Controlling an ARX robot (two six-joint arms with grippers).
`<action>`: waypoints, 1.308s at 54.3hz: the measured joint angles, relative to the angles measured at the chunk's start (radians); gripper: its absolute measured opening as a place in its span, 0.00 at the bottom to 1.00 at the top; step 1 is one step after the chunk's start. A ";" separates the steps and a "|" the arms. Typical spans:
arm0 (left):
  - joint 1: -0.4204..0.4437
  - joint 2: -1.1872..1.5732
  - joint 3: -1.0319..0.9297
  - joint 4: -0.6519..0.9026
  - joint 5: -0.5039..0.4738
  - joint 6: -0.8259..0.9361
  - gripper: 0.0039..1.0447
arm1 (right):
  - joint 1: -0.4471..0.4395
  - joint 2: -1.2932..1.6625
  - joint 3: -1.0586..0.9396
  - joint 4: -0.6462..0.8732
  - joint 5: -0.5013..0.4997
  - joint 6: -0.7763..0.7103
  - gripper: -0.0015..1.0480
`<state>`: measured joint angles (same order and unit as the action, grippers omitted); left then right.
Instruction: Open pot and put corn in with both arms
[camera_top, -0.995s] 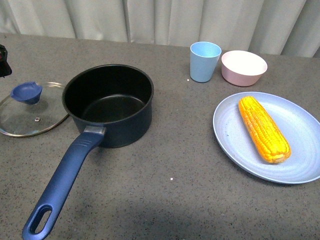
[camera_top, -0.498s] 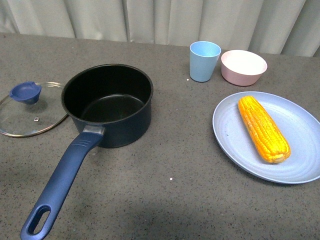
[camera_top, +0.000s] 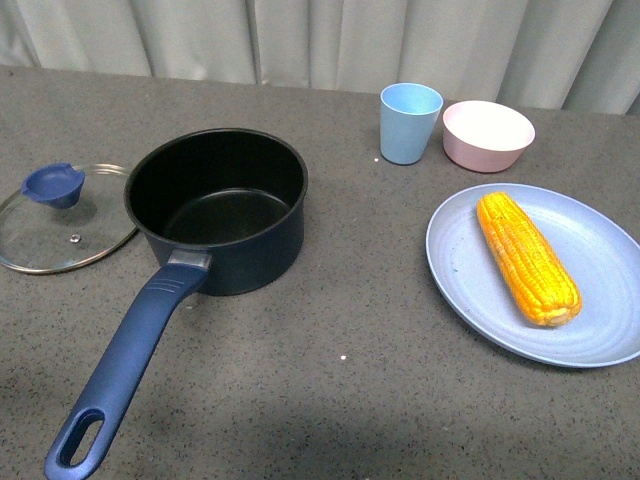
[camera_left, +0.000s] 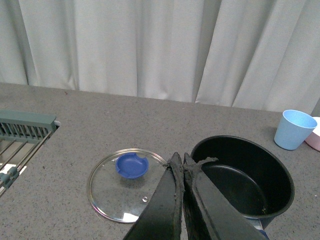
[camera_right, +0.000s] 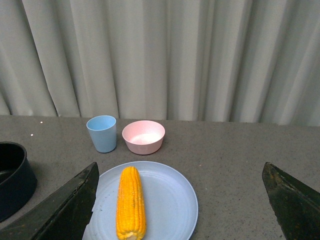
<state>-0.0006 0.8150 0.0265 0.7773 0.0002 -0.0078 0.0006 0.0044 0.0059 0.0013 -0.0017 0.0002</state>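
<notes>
Gone since 1 s ago: the left arm's black tip at the front view's edge. Open pot (camera_top: 215, 210) stands with the plate (camera_top: 470, 250) well right of it, the glass lid (camera_top: 50, 245) just left. Corn (camera_top: 527, 258) lies on that plate. Right gripper (camera_right: 180, 167) faces it, spread wide; left gripper (camera_left: 182, 160) is pinched together, empty. Best pinch the corn mid-length, across its width, lifting clear of the plate's rim.
</notes>
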 joint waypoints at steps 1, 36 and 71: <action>0.000 -0.007 -0.002 -0.007 0.000 0.000 0.04 | 0.000 0.000 0.000 0.000 0.000 0.000 0.91; 0.000 -0.402 -0.007 -0.363 0.000 0.000 0.04 | 0.000 0.000 0.000 0.000 0.000 0.000 0.91; 0.000 -0.697 -0.007 -0.673 0.000 0.000 0.04 | 0.000 0.000 0.000 0.000 0.000 0.000 0.91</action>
<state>-0.0006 0.1184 0.0196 0.1040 0.0002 -0.0074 0.0006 0.0044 0.0059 0.0013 -0.0017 0.0002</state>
